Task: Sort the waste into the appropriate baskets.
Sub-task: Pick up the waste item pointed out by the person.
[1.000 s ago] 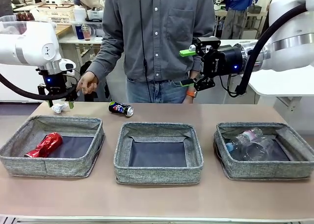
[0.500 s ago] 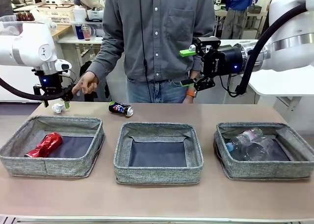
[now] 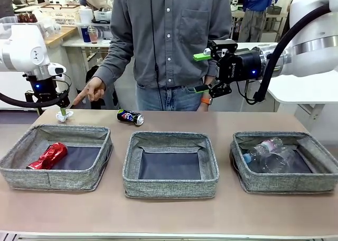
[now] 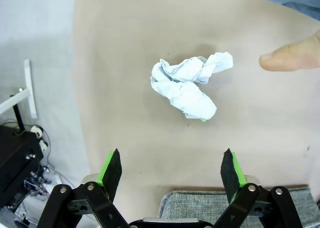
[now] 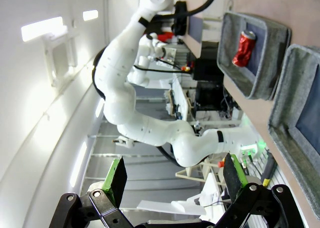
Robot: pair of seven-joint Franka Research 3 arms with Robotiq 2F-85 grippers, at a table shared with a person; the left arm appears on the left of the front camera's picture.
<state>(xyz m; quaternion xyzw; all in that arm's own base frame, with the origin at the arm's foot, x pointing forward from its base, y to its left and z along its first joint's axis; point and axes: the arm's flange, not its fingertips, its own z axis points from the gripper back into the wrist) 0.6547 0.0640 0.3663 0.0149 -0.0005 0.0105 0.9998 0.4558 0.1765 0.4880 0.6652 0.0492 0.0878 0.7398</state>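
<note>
A crumpled white paper ball (image 3: 65,116) lies at the table's far left corner, and my left gripper (image 3: 59,112) hangs open above and a little left of it. In the left wrist view the paper ball (image 4: 187,88) sits ahead of the open left gripper (image 4: 172,170), apart from both pads. A dark can (image 3: 130,117) lies on its side behind the baskets. A crushed red can (image 3: 47,156) rests in the left basket (image 3: 100,146). The middle basket (image 3: 170,187) holds nothing. Clear bottles (image 3: 266,152) lie in the right basket (image 3: 285,184). My right gripper (image 3: 203,72) is open, raised in the air.
A person stands at the far side; one hand (image 3: 91,91) points a finger (image 4: 290,58) at the paper ball. The left basket's rim (image 4: 200,203) lies just under my left gripper. The table's left edge is close to the paper ball.
My left gripper has moved left, from above the paper ball to a little left of it. The person's hand stretched a finger toward the ball. The right arm stayed still.
</note>
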